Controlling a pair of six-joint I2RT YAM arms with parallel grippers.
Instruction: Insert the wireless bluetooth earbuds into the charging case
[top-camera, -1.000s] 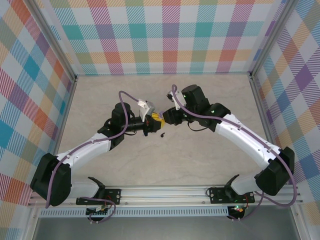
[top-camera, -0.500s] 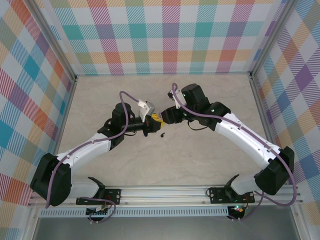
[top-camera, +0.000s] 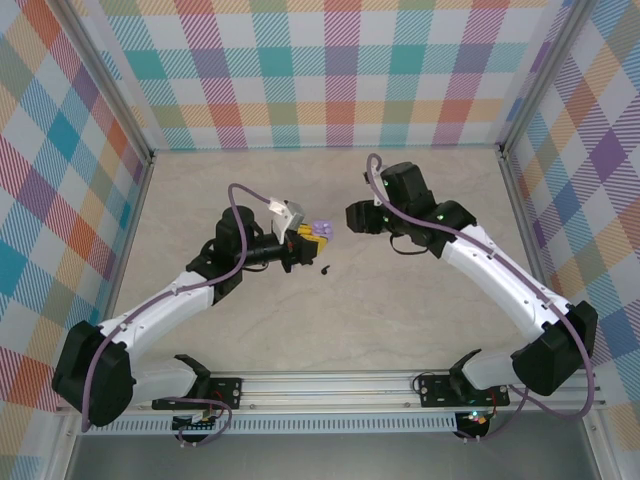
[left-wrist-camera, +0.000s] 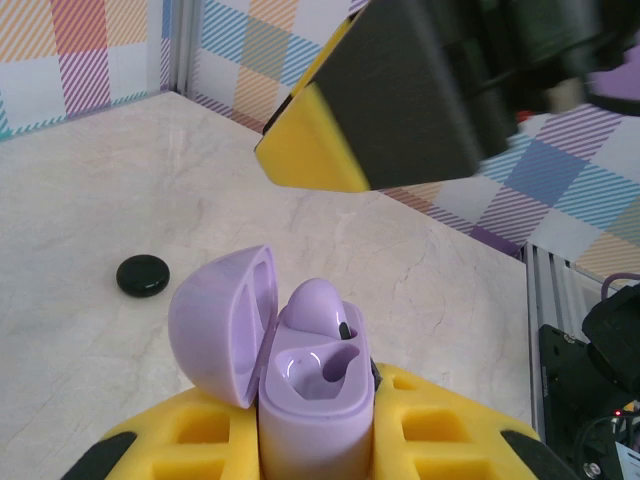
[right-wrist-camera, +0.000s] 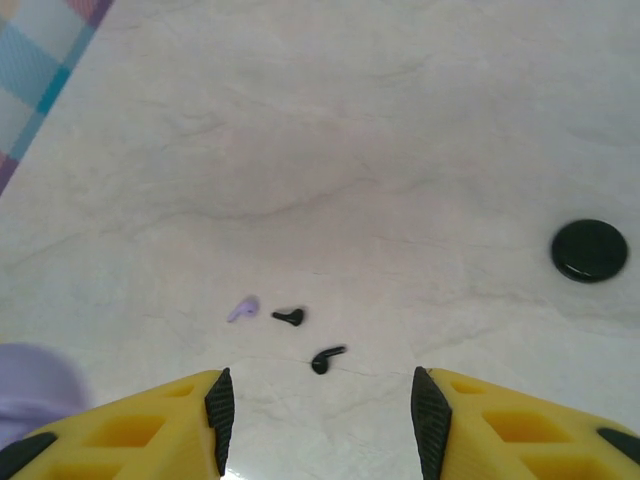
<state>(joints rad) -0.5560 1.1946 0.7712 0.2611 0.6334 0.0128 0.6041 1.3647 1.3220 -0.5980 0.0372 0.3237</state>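
Left tool (top-camera: 303, 239) clamps the open lavender charging case (left-wrist-camera: 300, 405), one earbud (left-wrist-camera: 318, 300) seated. Right tool (right-wrist-camera: 320, 420), apart and empty, overlooks three loose earbuds (right-wrist-camera: 289, 317) at lower centre; tiny, they may skid when pinched.

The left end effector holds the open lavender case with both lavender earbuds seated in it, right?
Only one. The left end effector holds the open lavender case with one lavender earbud seated; the left wrist view shows the second slot empty.
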